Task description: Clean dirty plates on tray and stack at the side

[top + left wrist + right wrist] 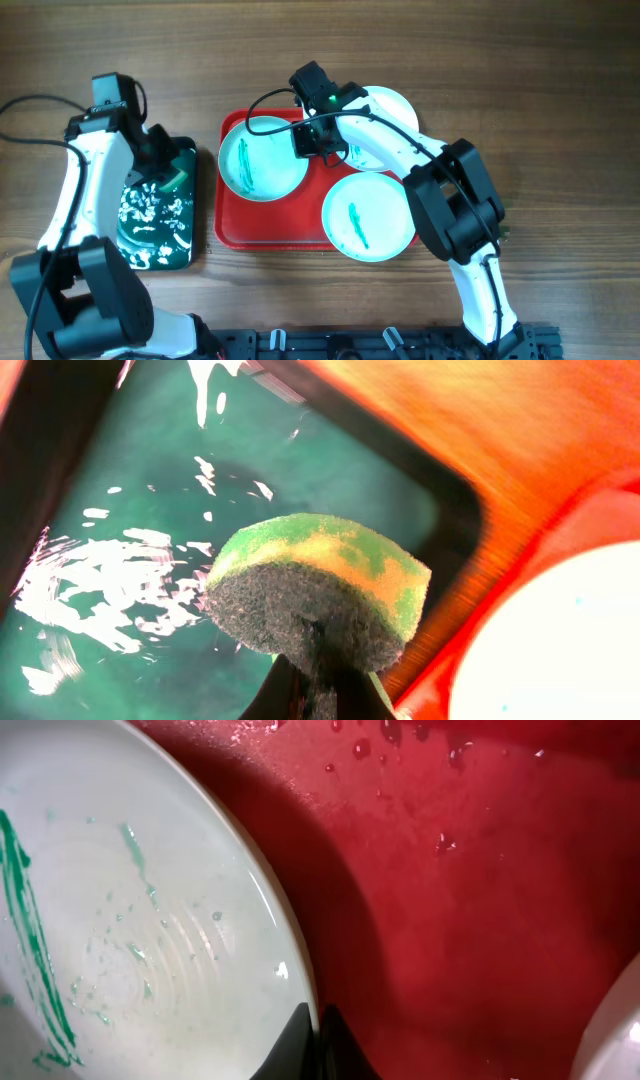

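Three white plates with teal smears lie on the red tray (270, 225): one at its left (258, 165), one at the back right (392, 118), one at the front right (368, 217). My right gripper (312, 142) is shut on the left plate's right rim. In the right wrist view the rim of that plate (130, 920) sits pinched between the fingers of the gripper (318, 1025), above the wet tray (480, 900). My left gripper (172, 172) is shut on a green-and-yellow sponge (320, 595), held above the green water.
A black tray (190, 250) of foamy green water (120, 520) stands left of the red tray, on the wooden table (560, 100). The arms' bases stand along the front edge. A cable runs off at the far left.
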You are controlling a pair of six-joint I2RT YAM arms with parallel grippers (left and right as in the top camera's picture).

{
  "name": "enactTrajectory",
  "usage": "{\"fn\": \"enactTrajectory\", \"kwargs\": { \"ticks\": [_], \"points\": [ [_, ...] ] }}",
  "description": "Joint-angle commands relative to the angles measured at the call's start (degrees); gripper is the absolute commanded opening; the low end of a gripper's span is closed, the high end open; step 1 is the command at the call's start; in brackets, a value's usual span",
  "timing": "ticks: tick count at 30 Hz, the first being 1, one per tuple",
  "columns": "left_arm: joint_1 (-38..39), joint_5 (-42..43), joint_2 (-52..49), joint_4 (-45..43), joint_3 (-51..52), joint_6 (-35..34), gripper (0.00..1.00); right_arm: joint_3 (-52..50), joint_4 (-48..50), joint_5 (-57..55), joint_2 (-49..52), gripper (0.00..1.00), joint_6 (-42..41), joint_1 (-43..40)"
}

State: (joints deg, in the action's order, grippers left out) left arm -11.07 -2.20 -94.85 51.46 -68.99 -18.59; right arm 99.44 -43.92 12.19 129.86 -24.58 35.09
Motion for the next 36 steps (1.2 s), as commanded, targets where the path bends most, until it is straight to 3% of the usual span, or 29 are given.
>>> {"fn": "enactTrajectory", "kwargs": {
  "ticks": [1, 6, 14, 19, 23, 24, 28, 30, 34, 36],
  "points": [
    [5.46, 5.73, 0.98, -3.13, -0.31, 4.72, 0.04, 0.63, -0.74, 4.42, 1.01, 0.04, 2.12, -1.18],
    [15.45, 5.81, -4.09, -11.72, 0.04, 5.01, 0.04, 0.63, -1.22, 4.42, 1.01, 0.04, 2.16, -1.22],
    [21.46, 4.24, -16.20, -17.33, 0.04, 5.90, 0.04, 0.63, -1.33, 4.39, 1.01, 0.04, 2.14, -1.44],
    [21.46, 3.67, -17.94, -15.21, 0.11, 3.19, 0.04, 0.63, -1.25, 4.81, 1.03, 0.04, 2.05, -2.23],
    [20.59, 4.15, -17.94, -8.26, 0.09, 3.21, 0.04, 0.02, -1.09, 17.75, 1.09, 0.04, 3.93, -6.71],
    [20.15, 5.01, -17.94, -7.45, 0.09, 4.13, 0.04, -0.46, -0.94, 18.64, 1.09, 0.04, 4.72, -7.21],
    [20.09, 22.95, -17.94, -2.97, 0.09, 21.22, 0.04, -1.66, 0.24, 18.71, 1.09, 0.04, 5.11, -7.21],
    [20.63, 25.55, -17.94, -1.46, 0.09, 26.03, 0.04, -1.66, 0.92, 18.73, 1.09, 0.04, 5.11, -7.21],
    [21.84, 24.50, -17.92, -5.88, 0.09, 28.61, 0.04, -1.66, 1.03, 18.73, 1.09, 0.04, 5.11, -7.21],
    [21.84, 19.61, -17.94, -10.03, 0.09, 23.78, 0.04, -1.66, 1.07, 18.71, 1.09, 0.04, 5.09, -7.21]
  ]
}}
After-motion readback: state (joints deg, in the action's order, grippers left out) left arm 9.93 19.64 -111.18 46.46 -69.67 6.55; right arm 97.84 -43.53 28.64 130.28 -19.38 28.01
